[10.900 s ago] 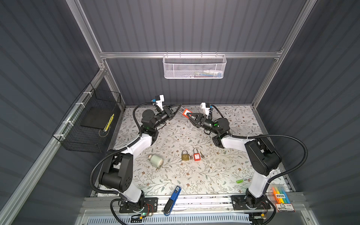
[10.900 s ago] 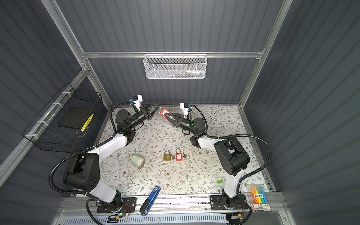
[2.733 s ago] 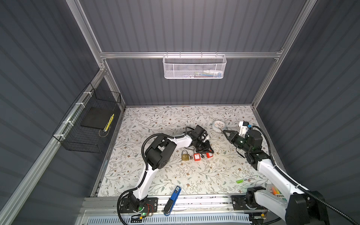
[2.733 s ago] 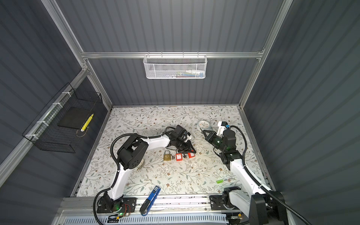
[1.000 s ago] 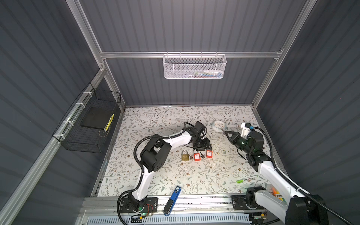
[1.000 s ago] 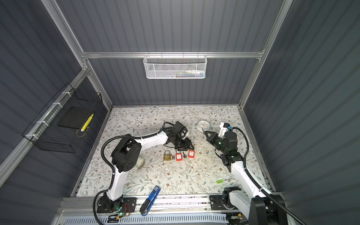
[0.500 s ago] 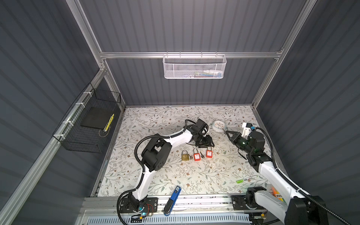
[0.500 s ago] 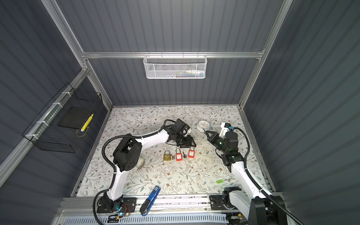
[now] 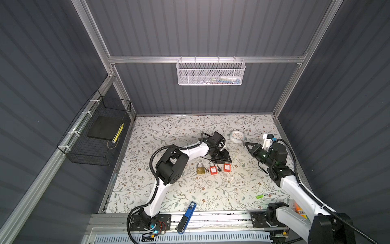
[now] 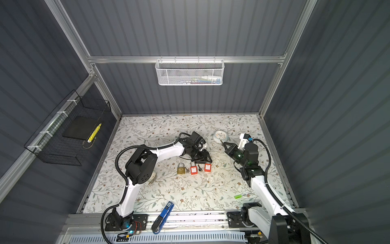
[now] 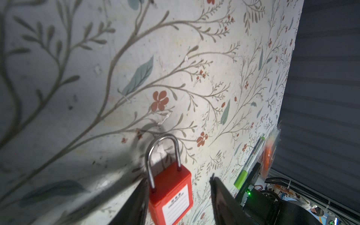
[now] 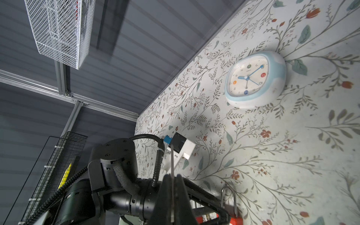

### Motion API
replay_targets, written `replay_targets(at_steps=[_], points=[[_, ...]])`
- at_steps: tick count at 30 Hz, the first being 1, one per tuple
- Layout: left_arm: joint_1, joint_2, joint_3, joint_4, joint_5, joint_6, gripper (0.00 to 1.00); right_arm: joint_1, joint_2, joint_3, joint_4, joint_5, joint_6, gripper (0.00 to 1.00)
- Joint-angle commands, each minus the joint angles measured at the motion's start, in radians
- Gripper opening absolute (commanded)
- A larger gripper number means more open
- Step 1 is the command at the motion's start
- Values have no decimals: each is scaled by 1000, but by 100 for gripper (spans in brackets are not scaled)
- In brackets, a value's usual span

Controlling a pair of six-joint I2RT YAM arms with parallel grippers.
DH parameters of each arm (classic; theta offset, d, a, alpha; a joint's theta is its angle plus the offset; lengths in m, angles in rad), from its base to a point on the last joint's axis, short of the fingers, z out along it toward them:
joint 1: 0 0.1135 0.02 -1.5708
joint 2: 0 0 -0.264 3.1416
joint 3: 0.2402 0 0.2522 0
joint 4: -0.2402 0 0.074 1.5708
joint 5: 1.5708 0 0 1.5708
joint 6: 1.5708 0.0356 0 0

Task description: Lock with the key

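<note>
Finding 1, the lock. The red plastic padlock with a steel shackle [image 11: 171, 196] lies flat on the floral-patterned counter [image 11: 194, 58], label side up. In a top view it is the rightmost of three padlocks in a row, beside a second red padlock [image 9: 213, 170] and a brass padlock [image 9: 201, 169].

Finding 2, left arm. The left fingers [image 11: 221, 194] stand about half open and straddle the red body. One finger sits close against a side, the other stands clear, so nothing is clamped. Judgement: this is the stance for steadying the body so that a key can be pressed in without the lock sliding.

Finding 3, right arm. The right fingers [image 12: 175, 181] are fully closed on a thin silver key [image 12: 172, 159]. It is seen edge-on, with its blade projecting beyond the tips. The arm hangs above the counter well apart from the padlock, near a round pale-blue clock [image 12: 255, 78]. Judgement: it waits there until the lock is secured.

Finding 4, orientation. The padlock's long axis runs from body to shackle. The shackle points toward the back wall and the base toward the front rail. Both shackle legs meet the body; whether it is latched cannot be told. The keyway is not visible. The key's long axis follows the fingers and points toward the clock, not at the lock.
</note>
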Motion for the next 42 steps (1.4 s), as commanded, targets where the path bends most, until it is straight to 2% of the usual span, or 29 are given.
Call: replay_targets(at_steps=[1,18,26,42], points=[[-1,-25,-32,5,27,-6,52,-5,-2,-6,2,-14,-5,0],[0,-87,-22,-1,-21,4,53,-6,-5,-55,-27,-7,31,0],[0,-54,16,25,33,-17,54,-6,-16,-58,-33,-1,25,0],[-2,10,40,34,71,-23,54,-8,-6,-51,-33,-4,23,0]])
